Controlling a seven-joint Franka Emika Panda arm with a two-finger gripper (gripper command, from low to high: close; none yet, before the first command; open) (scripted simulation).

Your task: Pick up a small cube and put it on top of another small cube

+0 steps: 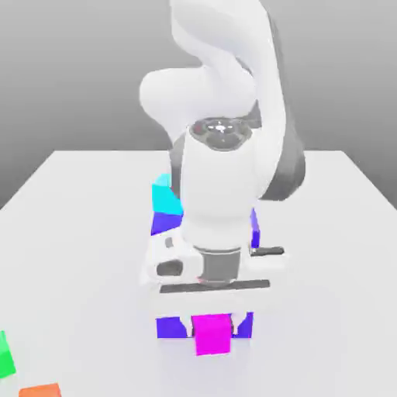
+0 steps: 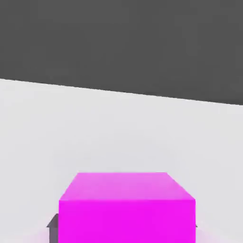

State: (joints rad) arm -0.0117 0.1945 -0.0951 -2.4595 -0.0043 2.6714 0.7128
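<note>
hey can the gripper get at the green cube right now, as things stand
Probably not yet. The gripper is shut on the magenta cube, so it has no free grip. The green cube sits off at the exterior view's left on the table, with an orange cube near it.

small cube (image 1: 212,334) under claw (image 1: 212,314), big block (image 1: 172,326) behind it

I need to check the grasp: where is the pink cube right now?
In the exterior view the pink cube sits low and central, under the arm's gripper, in front of the blue block. The hand view shows it close beneath the camera.
</note>
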